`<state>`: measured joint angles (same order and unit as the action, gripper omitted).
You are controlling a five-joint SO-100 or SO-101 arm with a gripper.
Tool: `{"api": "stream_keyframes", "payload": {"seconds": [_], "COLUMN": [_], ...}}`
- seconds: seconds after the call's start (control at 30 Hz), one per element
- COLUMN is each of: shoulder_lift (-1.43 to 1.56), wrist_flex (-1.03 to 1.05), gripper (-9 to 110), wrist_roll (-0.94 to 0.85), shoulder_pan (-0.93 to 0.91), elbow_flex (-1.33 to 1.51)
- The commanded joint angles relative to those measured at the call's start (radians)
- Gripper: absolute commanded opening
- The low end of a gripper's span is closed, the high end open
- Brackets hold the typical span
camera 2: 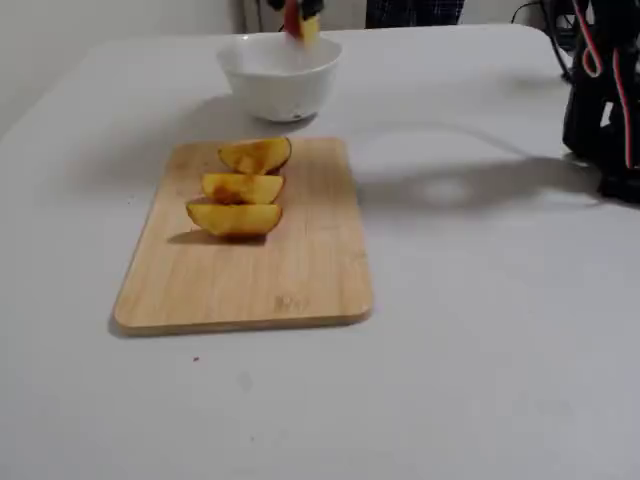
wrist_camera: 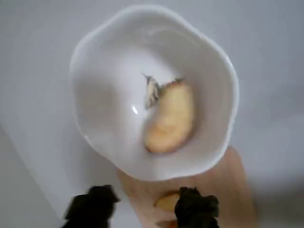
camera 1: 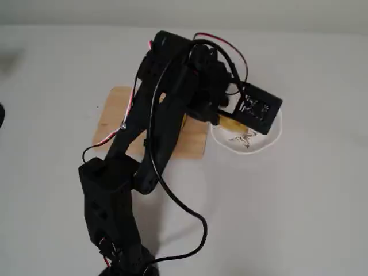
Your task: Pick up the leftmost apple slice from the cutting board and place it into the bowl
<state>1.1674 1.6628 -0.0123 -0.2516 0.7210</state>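
Observation:
The white wavy-rimmed bowl (wrist_camera: 95, 118) fills the wrist view. The apple slice (wrist_camera: 171, 118) shows inside its outline, partly covering the grey-green mark (wrist_camera: 152, 90). My gripper (wrist_camera: 142, 206) is open at the bottom edge, its two black fingertips (wrist_camera: 194, 204) wide apart and clear of the slice. In the fixed view the slice (camera 2: 300, 22) shows red and yellow right at the top of the bowl (camera 2: 280, 85), just under the dark fingers. From overhead a bit of the yellow slice (camera 1: 230, 123) peeks out under the wrist, over the bowl (camera 1: 270, 138). The wooden cutting board (camera 2: 250, 280) lies in front of the bowl.
Three narrower slices (camera 2: 243, 187) lie in a row on the board's far half. My arm (camera 1: 155, 126) reaches across the board (camera 1: 112, 112) in the overhead view and hides most of it. The arm's base and cables (camera 2: 605, 100) stand at the right of the fixed view.

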Motion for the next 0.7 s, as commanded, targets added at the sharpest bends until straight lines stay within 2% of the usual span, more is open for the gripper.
{"api": "stream_keyframes", "payload": {"seconds": [0.0, 0.07, 0.1, 0.17, 0.2, 0.3, 0.5, 0.67], "shoulder_lift": [0.014, 0.02, 0.028, 0.057, 0.077, 0.166, 0.609, 1.042], "wrist_flex": [-0.023, -0.021, -0.017, 0.006, 0.031, 0.138, 0.143, 0.137], "gripper": [30, 29, 25, 3, 0, 0, 0, 1], "wrist_roll": [-0.026, -0.038, -0.041, -0.046, -0.046, -0.091, -0.011, 0.046], "shoulder_pan": [-0.029, -0.029, -0.025, 0.0, 0.025, 0.146, 0.373, 0.457], "elbow_flex": [-0.066, -0.066, -0.067, -0.067, -0.067, -0.067, 0.037, 0.037]}}
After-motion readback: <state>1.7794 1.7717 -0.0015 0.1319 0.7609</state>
